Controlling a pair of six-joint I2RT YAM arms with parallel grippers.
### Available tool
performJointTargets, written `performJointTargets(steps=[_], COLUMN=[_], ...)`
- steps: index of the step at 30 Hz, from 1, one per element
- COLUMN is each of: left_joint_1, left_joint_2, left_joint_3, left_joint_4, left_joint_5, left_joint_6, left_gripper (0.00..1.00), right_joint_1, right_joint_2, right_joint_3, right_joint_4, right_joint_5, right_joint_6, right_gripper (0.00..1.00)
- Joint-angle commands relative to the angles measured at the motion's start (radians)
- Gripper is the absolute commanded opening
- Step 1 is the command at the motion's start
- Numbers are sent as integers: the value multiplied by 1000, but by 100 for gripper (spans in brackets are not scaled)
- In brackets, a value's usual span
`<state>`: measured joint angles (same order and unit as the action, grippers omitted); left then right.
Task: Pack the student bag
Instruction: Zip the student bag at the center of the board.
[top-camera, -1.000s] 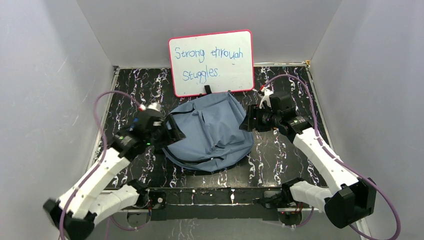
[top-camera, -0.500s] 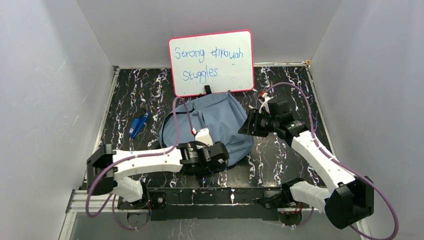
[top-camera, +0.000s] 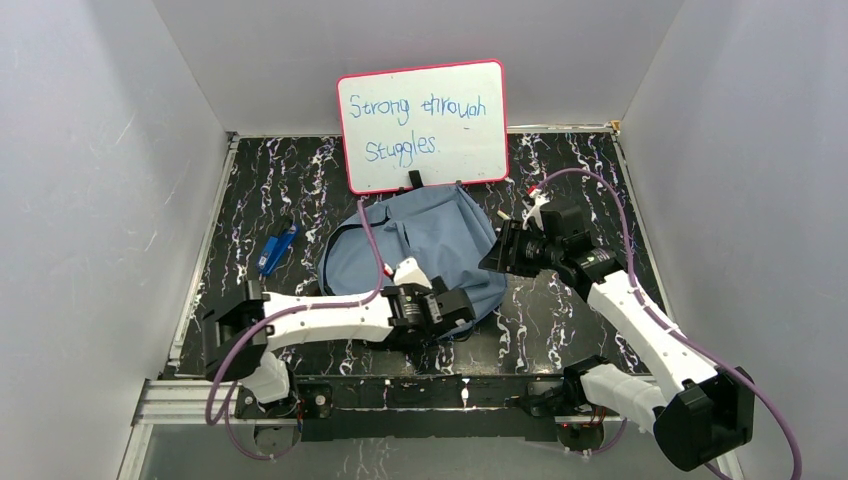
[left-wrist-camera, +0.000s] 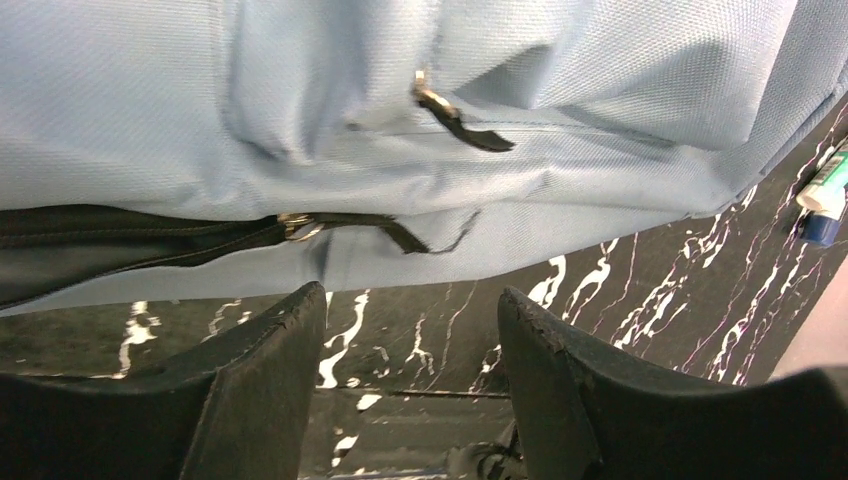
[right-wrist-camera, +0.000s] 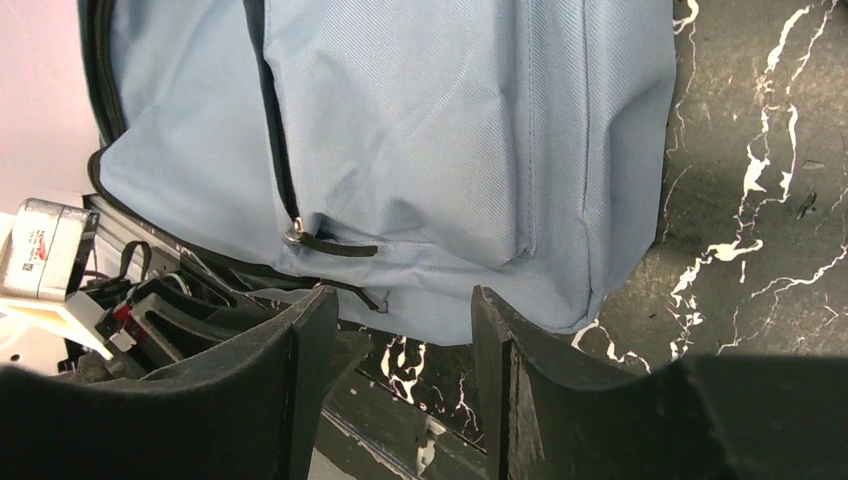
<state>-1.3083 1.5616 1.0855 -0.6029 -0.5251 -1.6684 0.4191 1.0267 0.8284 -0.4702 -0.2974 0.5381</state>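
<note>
Student bag (top-camera: 430, 240): near edge hidden under left gripper (top-camera: 458, 306).
Both jaws parted, empty; right gripper (top-camera: 492, 254) beside bag's right edge.

We look into a robot lab's test cell: plain white walls (top-camera: 90, 200) box in a black marbled table (top-camera: 560, 320). A left arm (top-camera: 310, 315) and a right arm (top-camera: 640, 320) with trailing cables (top-camera: 615, 195) stand bolted at its near edge by a metal rail (top-camera: 190, 400). A handwritten whiteboard (top-camera: 422, 125) leans at its far edge.
</note>
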Motion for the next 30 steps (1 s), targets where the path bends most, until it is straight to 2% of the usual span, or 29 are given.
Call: performJointTargets(steps=[1, 7, 14, 23, 30], left_joint_1=[-1, -2, 4, 61, 76], left_joint_2=[85, 192, 248, 236, 250], left_joint_3=[99, 223, 287, 229, 225], left_joint_4=[-67, -275, -391, -345, -321], left_joint_5=[-66, -91, -114, -101, -95], left_joint_6=[-86, -218, -278, -255, -216], left_gripper=[59, 51, 51, 53, 43], right_joint_1=[0, -1, -1, -1, 0], right_joint_2=[-27, -38, -46, -31, -32], right_joint_3=[-14, -23, -29, -25, -29], right_joint_4=[19, 18, 18, 26, 30], right_joint_5=[9, 1, 7, -3, 0], right_joint_6=[14, 22, 19, 20, 19], right_gripper=[59, 59, 59, 59, 59])
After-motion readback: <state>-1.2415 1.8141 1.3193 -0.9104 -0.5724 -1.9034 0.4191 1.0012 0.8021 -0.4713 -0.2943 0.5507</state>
